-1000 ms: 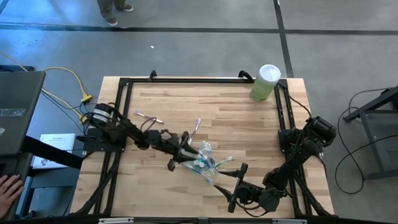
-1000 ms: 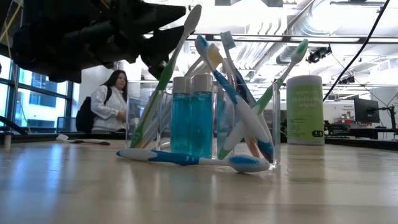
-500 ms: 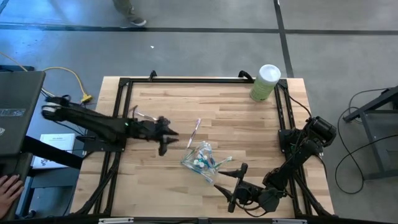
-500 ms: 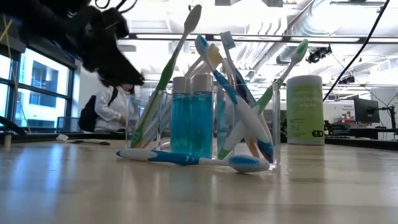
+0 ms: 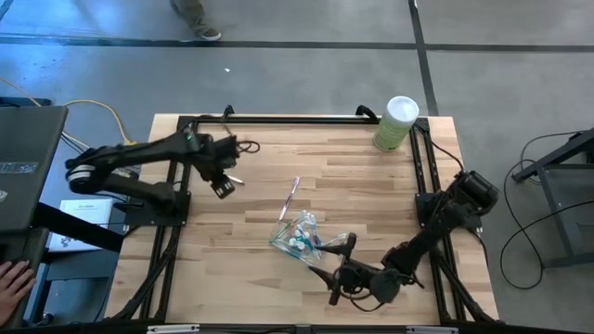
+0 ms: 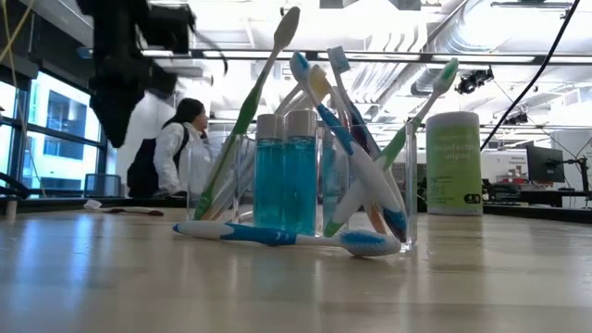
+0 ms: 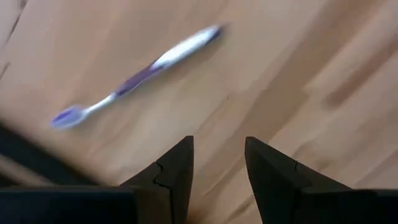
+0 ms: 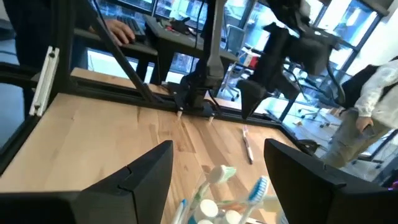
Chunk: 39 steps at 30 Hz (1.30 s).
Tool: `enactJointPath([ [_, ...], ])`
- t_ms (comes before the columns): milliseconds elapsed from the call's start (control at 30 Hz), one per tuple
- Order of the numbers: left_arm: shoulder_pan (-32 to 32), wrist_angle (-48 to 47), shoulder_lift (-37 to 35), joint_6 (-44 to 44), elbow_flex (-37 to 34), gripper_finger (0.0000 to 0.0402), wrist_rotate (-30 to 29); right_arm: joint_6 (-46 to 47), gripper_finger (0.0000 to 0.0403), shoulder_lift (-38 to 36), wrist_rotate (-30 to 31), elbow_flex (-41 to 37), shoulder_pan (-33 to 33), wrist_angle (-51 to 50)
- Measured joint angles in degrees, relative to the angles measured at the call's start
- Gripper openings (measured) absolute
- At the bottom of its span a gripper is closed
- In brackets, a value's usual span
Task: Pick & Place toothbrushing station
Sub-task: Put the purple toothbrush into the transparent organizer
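Observation:
The clear plastic cup (image 5: 300, 237) stands on the wooden table, holding several toothbrushes and two teal tubes with white caps (image 6: 287, 171). A blue-and-white toothbrush (image 6: 287, 236) lies on the table against the cup's foot. A purple-and-white toothbrush (image 7: 137, 78) lies flat on the table near the far left. My left gripper (image 7: 217, 168) is open and empty above it (image 5: 223, 184). My right gripper (image 5: 340, 271) is open and empty, level, just on the near side of the cup; the brush heads (image 8: 217, 186) show between its fingers.
A tall pale-green canister with a white lid (image 5: 397, 122) stands at the far right corner. A black frame (image 5: 297, 118) runs along the table's edges. A person (image 6: 180, 148) stands in the room beyond the table. Bare wood lies on the table's near left.
My left gripper has drawn away from the cup toward the table's far left and has come down, ending above the purple toothbrush. My right gripper has moved a little toward the cup. The cup and its brushes have stayed still.

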Motion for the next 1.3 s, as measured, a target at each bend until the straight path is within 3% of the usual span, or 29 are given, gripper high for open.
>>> enactJointPath([
  [200, 9.8, -6.7, 9.9, 23.4, 0.5, 0.0136, -0.6, 0.6, 0.0243, 0.0, -2.5, 0.0, -0.8, 0.1],
  [433, 15.5, -2.4, 14.5, 35.8, 0.5, 0.0136, -6.2, 0.5, 0.0243, 0.0, -2.5, 0.0, -0.8, -0.2],
  [833, 26.2, 0.7, 14.6, 37.2, 0.4, 0.0135, -7.4, 3.5, 0.0243, 0.0, -3.9, 0.0, -1.2, -6.4],
  [1167, 27.4, 4.5, 16.9, 39.8, -2.6, 0.0135, -7.5, 6.2, 0.0243, 0.0, -7.0, 0.0, -2.8, -9.2],
  [1300, 27.5, 4.7, 21.5, 38.0, -2.9, 0.0135, -11.5, 6.5, 0.0243, 0.0, -7.2, 0.0, -3.3, -9.5],
])
